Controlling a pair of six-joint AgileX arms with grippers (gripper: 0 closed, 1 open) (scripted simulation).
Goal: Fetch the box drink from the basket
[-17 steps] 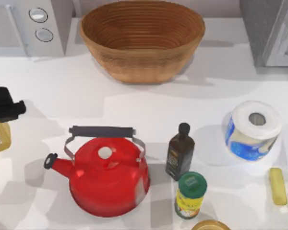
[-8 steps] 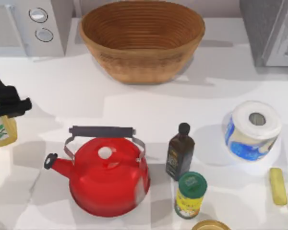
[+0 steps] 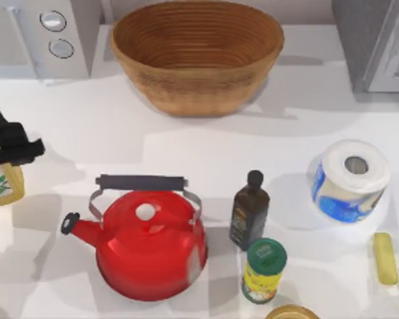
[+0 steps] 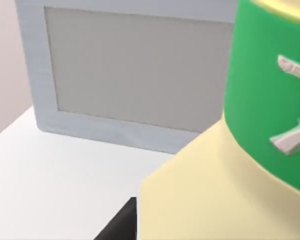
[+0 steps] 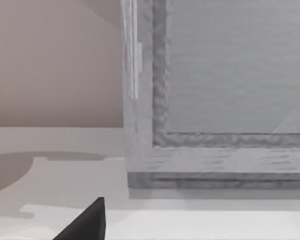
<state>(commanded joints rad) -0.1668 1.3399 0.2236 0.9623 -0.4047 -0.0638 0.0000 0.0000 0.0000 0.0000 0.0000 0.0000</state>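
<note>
The left tool (image 3: 13,149) is at the worktop's (image 3: 186,146) left edge, pinching the drink (image 3: 3,183), which sits partly under it and well apart from the basket (image 3: 196,56) at the back. In the left wrist view the drink's (image 4: 230,165) green top and cream body loom close. A red kettle (image 3: 149,242) stands nearby.

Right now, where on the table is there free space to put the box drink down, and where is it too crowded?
Bare table lies between the basket and the red kettle, and left of the kettle below the left gripper, which holds the box drink. It is crowded at the lower right: dark bottle, green-lidded can, paper roll, yellow bar.
</note>
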